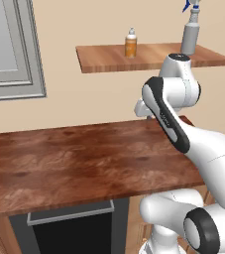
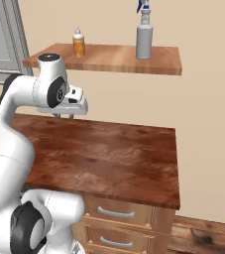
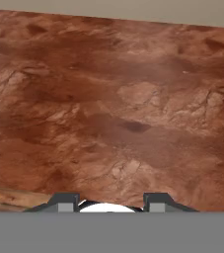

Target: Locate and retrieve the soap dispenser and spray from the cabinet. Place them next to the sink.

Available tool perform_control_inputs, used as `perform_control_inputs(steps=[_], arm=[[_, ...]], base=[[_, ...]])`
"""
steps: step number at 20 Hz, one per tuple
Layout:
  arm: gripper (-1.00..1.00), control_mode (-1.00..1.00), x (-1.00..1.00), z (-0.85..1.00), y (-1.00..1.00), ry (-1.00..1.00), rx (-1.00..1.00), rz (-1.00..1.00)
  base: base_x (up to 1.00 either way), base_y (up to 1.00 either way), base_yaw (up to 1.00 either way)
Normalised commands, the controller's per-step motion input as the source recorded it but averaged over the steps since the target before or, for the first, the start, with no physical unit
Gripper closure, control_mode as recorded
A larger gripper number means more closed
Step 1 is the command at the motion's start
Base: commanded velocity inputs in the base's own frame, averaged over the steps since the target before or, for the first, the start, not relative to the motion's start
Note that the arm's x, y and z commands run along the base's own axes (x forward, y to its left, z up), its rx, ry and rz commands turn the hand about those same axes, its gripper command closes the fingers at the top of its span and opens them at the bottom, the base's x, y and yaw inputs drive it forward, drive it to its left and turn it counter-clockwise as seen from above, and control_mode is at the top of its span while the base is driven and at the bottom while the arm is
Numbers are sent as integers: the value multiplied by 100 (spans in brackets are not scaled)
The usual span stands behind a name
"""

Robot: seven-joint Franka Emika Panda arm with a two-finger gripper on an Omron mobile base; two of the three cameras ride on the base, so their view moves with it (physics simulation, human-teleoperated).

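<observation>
fingers (image 3: 108, 201) sit narrow and empty above the bare surface (image 1: 74, 158); soap dispenser (image 1: 131, 43) and spray (image 1: 191, 31) stand well apart on the cabinet (image 1: 109, 58). not opened wider, they'd likely topple either bottle.

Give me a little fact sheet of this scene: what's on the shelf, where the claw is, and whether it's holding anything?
shelf: thin wooden board on the wall, above the countertop
soap dispenser: small amber bottle, upright on the shelf, towards its left end
spray: taller grey bottle with blue trigger, upright on the shelf, to the right of the soap dispenser
countertop: dark wood, below the shelf
claw: over the countertop, pointing down, below shelf level
claw state: partly open, holding nothing
task progress: both bottles untouched
</observation>
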Motion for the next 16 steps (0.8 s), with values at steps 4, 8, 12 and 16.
perform_control_inputs(steps=[4,8,12,16], arm=[[-100,-100,-3,0,-8,0,0,0],[-100,-100,-4,0,-15,-1,2,0],[-100,-100,-24,31,-22,-8,1,0],[-100,-100,-20,81,-29,-14,-3,0]], base=[[0,0,0],[0,0,0],[0,0,0],[0,0,0]])
